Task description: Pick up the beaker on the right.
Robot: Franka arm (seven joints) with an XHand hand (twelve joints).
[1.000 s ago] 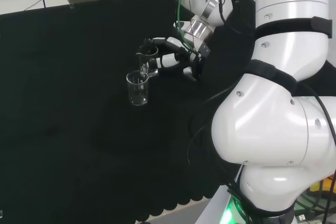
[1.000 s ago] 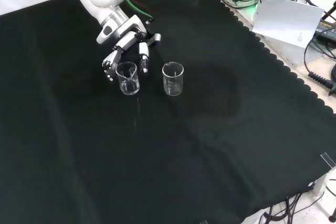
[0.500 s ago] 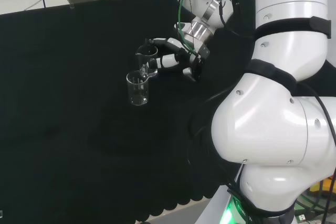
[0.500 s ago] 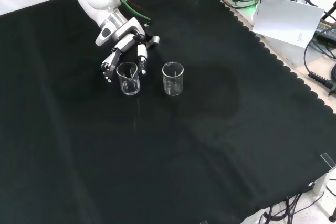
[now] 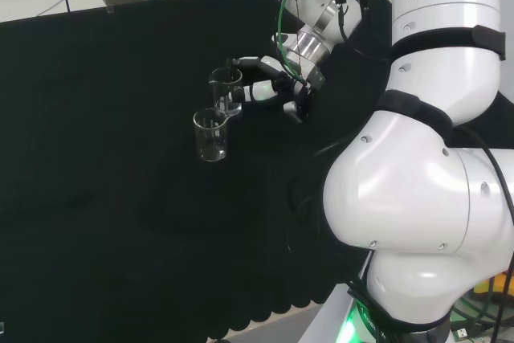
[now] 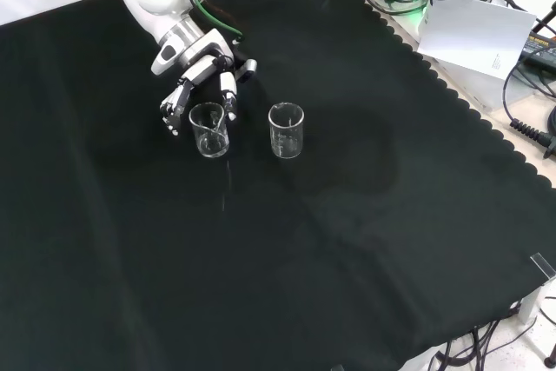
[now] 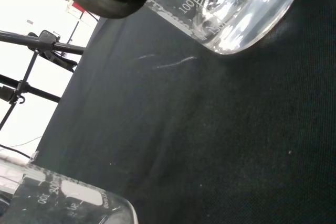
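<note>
Black cloth, robot hand around beaker

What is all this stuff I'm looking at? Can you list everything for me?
Beaker by the hand: one, clear glass, on the cloth, left of the other in the front view, the hand's fingers around it.
Other beaker: one, clear glass, standing free to the right in the front view.
Cloth: one, black, covering the bench.
Paper sheet: one, white, off the cloth's edge, top right in the front view.
Arm: one, white.
Hand: one, black and white, at the arm's end.
</note>
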